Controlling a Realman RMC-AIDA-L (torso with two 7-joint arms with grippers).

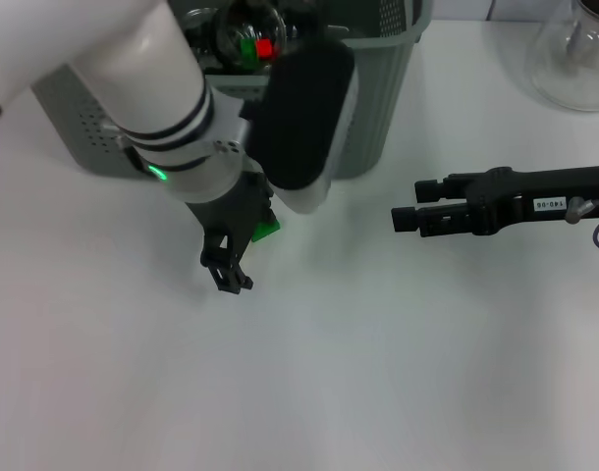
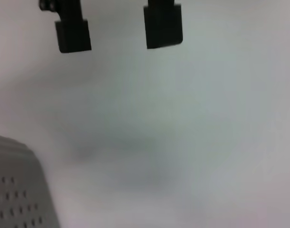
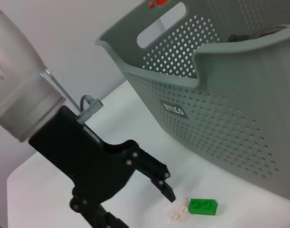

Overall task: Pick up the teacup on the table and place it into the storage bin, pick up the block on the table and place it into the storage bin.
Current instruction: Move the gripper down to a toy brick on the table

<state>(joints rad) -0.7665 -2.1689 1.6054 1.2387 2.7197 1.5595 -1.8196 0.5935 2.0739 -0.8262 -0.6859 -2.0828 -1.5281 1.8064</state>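
Note:
The block [image 1: 268, 229] is a small green brick lying on the white table just in front of the storage bin [image 1: 378, 88]. It also shows in the right wrist view as the block [image 3: 203, 206], below the bin's perforated wall [image 3: 216, 118]. My left gripper [image 1: 227, 269] hangs open low over the table, close beside the block on the near side, and nothing lies between its fingers [image 2: 163, 28]. A clear glass teacup [image 1: 248, 29] sits inside the bin, partly hidden by my left arm. My right gripper [image 1: 409, 204] hovers open and empty to the right.
A glass flask [image 1: 574, 59] stands at the far right corner. Small whitish bits [image 3: 178, 213] lie on the table next to the block. The bin's corner [image 2: 16, 190] is close to my left wrist. My bulky left forearm [image 1: 152, 88] covers much of the bin's front.

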